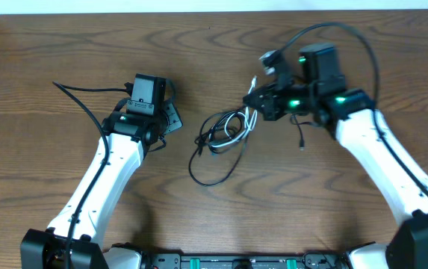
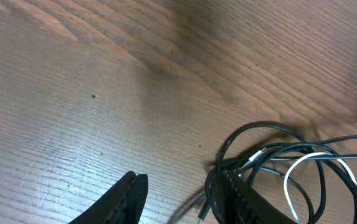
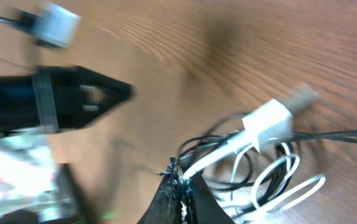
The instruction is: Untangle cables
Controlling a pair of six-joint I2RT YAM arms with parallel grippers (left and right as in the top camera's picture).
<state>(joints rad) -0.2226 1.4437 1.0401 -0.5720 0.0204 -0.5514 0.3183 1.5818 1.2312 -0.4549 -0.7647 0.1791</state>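
Tangled cables: long axis diagonal, black loop trailing lower left; right gripper at cables' upper-right end, jaws pinched on strands; left gripper left of cables, jaws part-open, empty.

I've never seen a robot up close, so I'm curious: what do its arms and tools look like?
The left arm and right arm are white tubes with black joints and black wrists. Thin black wires run along them. Green lights glow at the right wrist. The left tool and right tool each have two black, pointed fingers.

Wooden table (brown grain) bears tangled black and white cables.
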